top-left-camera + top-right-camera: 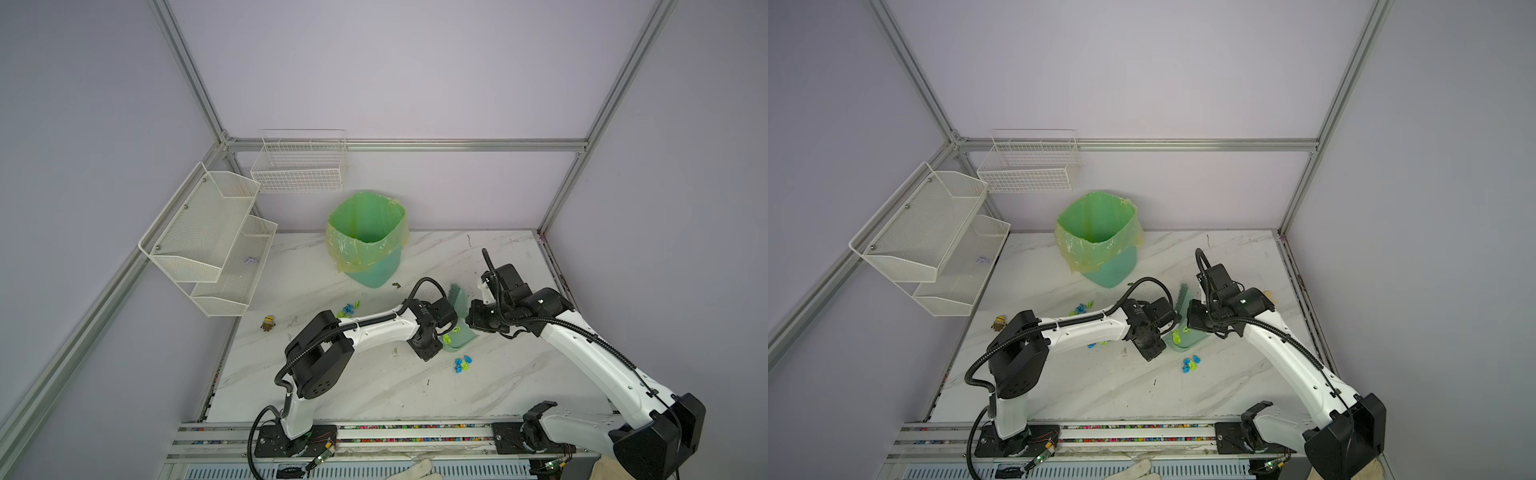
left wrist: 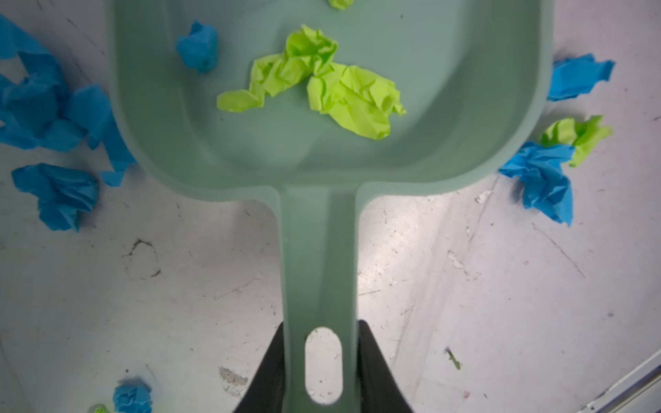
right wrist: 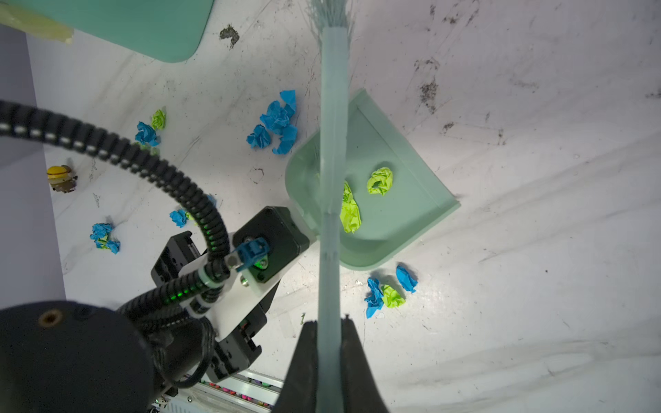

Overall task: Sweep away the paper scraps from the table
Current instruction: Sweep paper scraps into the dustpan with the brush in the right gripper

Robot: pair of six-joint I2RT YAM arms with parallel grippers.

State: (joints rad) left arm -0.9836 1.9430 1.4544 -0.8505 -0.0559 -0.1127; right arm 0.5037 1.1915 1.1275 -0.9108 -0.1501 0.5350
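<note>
Dustpan (image 2: 322, 161) handle clamped in the left gripper (image 2: 322, 332). The right gripper (image 3: 328, 325) is clamped on the brush (image 3: 332, 107), whose long axis crosses over the pan. Crumpled paper scraps (image 3: 388, 289) lie in blue-and-lime clusters on the scuffed tabletop (image 3: 536, 250) — flanking both side walls, behind the open lip. A few lie inside the smooth plastic pan.

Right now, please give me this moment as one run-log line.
left gripper: shut on handle of dustpan | right gripper: shut on brush | paper scraps: some in dustpan, more loose on table beside it
</note>
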